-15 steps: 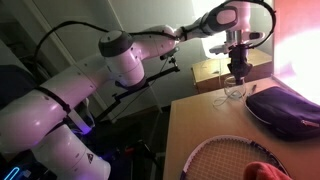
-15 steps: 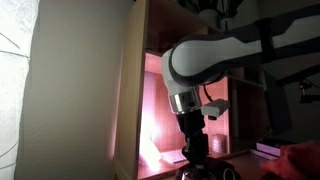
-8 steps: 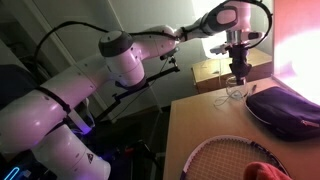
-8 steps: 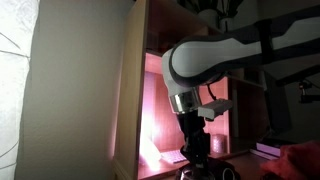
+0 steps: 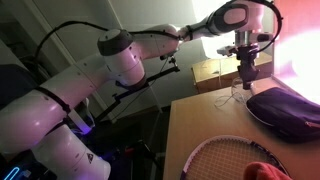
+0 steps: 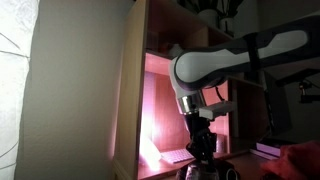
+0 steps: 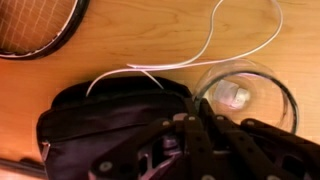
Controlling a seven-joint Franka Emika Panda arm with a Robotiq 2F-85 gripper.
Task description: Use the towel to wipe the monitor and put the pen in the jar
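Note:
In the wrist view my gripper (image 7: 188,120) is shut, its dark fingers closed on the rim of the clear jar, beside a dark zippered pouch (image 7: 100,115). The small clear jar (image 7: 245,95) stands on the wooden table just to the right of the fingers, seen from above. I cannot make out the pen in any view. In an exterior view the gripper (image 5: 246,82) holds the jar (image 5: 236,92), with the monitor (image 5: 300,40) glowing pinkish behind it. The orange towel (image 5: 262,172) lies near the table's front edge, and in an exterior view the towel (image 6: 296,160) is a reddish patch at lower right.
A thin white cable (image 7: 205,50) loops across the table beside the jar. A racket (image 5: 225,157) lies at the front next to the towel, and its head (image 7: 35,25) shows in the wrist view. A wooden cabinet (image 5: 215,72) stands behind the jar.
The gripper has shifted to the right, still holding the jar's rim, and has stayed shut.

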